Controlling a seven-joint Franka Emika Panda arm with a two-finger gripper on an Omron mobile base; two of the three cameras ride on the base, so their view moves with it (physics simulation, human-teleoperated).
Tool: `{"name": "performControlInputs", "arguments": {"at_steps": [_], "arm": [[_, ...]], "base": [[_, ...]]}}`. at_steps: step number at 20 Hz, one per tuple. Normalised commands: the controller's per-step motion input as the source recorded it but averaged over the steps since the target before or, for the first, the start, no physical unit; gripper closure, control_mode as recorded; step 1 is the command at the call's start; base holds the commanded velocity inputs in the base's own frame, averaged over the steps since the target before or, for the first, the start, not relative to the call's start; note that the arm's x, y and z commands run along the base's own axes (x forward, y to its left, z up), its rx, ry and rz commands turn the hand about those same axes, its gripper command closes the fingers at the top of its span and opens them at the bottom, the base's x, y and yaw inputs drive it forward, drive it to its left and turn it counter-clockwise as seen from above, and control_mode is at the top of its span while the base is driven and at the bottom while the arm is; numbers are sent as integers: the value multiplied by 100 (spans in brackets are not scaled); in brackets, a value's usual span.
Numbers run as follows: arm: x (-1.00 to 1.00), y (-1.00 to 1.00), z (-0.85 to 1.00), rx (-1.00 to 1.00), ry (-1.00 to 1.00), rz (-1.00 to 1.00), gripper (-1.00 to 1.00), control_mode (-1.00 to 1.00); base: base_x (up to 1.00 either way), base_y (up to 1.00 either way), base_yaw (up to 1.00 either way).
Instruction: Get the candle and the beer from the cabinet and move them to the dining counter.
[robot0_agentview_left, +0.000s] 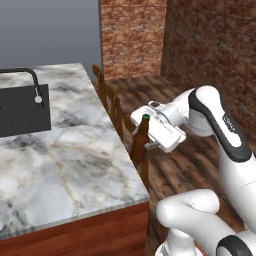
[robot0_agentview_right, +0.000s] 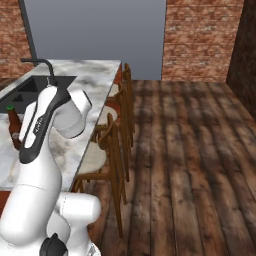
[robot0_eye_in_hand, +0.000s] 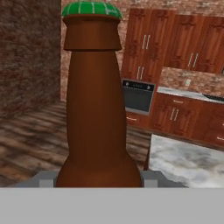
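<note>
My gripper (robot0_agentview_left: 145, 145) is shut on the beer (robot0_agentview_left: 140, 141), a dark brown bottle with a green cap. It is held upright just off the right edge of the dining counter (robot0_agentview_left: 65, 165), above the stools. In the right base view the beer (robot0_agentview_right: 13, 126) shows at the far left behind my arm, over the marble top (robot0_agentview_right: 97, 82). Seen from the hand, the beer (robot0_eye_in_hand: 95, 109) stands tall right in front of the camera, and a corner of marble (robot0_eye_in_hand: 188, 164) lies to its right. The candle is out of view.
A black sink (robot0_agentview_left: 22, 111) and faucet (robot0_agentview_left: 31, 80) sit in the counter's far left. Wooden stools (robot0_agentview_right: 107, 150) line its side, over a wooden floor (robot0_agentview_right: 190, 150). Brick walls (robot0_agentview_left: 210, 45) stand behind. Far off are reddish-brown cabinets (robot0_eye_in_hand: 146, 43) and an oven (robot0_eye_in_hand: 138, 96).
</note>
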Motion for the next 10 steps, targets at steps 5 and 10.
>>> {"name": "performControlInputs", "arguments": {"at_steps": [5,10], "arm": [[31,43,-30,0,0,-7,100,-100],[18,26,-31,0,0,-9,100,-100]], "base": [[0,0,0],[0,0,0]]}}
